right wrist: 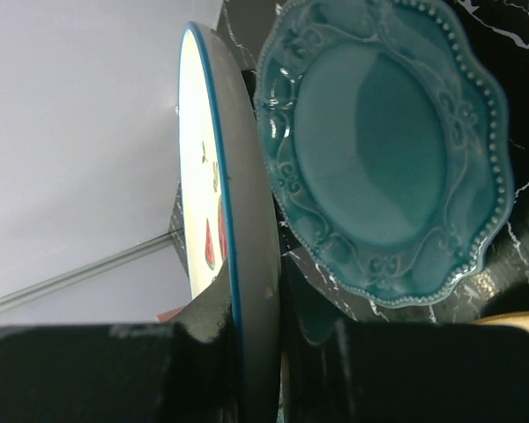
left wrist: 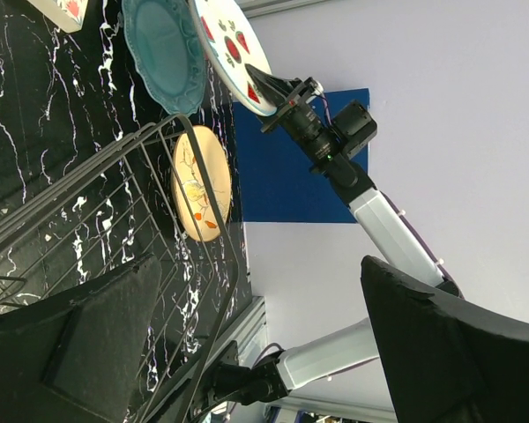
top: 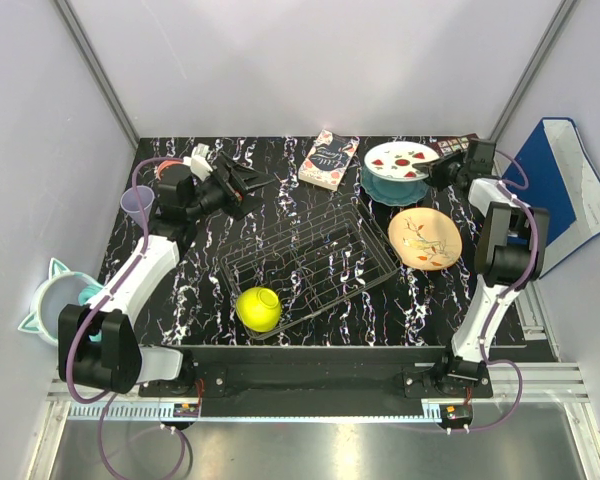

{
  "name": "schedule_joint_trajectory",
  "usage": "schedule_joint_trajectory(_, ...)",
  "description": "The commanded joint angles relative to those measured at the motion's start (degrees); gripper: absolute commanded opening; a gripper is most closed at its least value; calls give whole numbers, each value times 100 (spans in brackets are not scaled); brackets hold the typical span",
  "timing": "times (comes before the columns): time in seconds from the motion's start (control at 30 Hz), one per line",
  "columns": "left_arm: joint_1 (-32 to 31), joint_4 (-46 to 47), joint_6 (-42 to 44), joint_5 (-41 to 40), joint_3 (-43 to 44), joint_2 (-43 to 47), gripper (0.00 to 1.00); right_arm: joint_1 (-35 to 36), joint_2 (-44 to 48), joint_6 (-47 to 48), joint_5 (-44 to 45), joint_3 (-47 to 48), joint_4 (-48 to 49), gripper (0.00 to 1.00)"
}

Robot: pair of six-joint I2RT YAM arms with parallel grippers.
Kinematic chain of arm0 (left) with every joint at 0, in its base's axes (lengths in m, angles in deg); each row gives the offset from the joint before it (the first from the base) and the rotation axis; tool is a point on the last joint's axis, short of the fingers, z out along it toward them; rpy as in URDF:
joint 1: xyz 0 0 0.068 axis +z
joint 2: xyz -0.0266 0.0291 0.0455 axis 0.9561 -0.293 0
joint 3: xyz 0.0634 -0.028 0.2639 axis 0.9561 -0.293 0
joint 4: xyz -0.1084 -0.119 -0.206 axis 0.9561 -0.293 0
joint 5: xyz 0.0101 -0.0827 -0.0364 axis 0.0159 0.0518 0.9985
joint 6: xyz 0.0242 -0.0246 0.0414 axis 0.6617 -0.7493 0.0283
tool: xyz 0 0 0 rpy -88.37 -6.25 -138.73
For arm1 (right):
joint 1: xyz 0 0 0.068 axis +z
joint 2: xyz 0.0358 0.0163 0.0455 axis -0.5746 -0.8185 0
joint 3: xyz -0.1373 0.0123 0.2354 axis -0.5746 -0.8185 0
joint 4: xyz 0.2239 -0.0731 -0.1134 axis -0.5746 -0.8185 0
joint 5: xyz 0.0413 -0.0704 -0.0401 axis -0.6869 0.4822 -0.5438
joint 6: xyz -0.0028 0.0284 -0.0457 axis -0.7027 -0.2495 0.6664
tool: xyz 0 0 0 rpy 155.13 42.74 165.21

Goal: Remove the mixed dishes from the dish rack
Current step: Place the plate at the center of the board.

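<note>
- The yellow-green bowl lies tipped over in the near-left corner of the dish rack, close to the near edge of the table.
- The rack lies at the middle of the tabletop, turned at a slant to the edges. The bowl is the only dish showing in it.
- A mint bowl with cat ears rests beyond the left edge, off the tabletop.
- The peach plate lies flat on the table, between the rack and the right edge.
- The lilac cup stands at the left edge, toward the far-left corner.
- The left gripper hangs over the far-left part of the table with its fingers wide apart and nothing between them.
- The teal plate lies flat near the far-right corner.
- The right gripper is clamped on the rim of the white plate with red spots. That plate is held tilted over the teal one, its gripped side raised.
- A patterned book lies by the far edge, just left of the two plates.
</note>
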Motion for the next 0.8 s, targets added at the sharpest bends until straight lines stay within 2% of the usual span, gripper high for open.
schedule_joint_trajectory(0.0,-13,118,168,-47,27,43,99,66,-172,68,-204,407,598,0)
schedule_joint_trajectory(0.5,-13,-5,317,-74,-34,8,99,198,-1129,367,-169,1321,176,0)
schedule_joint_trajectory(0.63,-13,-67,335,-65,-26,-45,99,216,-1297,420,-204,1444,-184,0)
schedule_joint_trajectory(0.77,-13,-102,343,-47,-17,-106,99,216,-1297,508,-257,1339,-289,22)
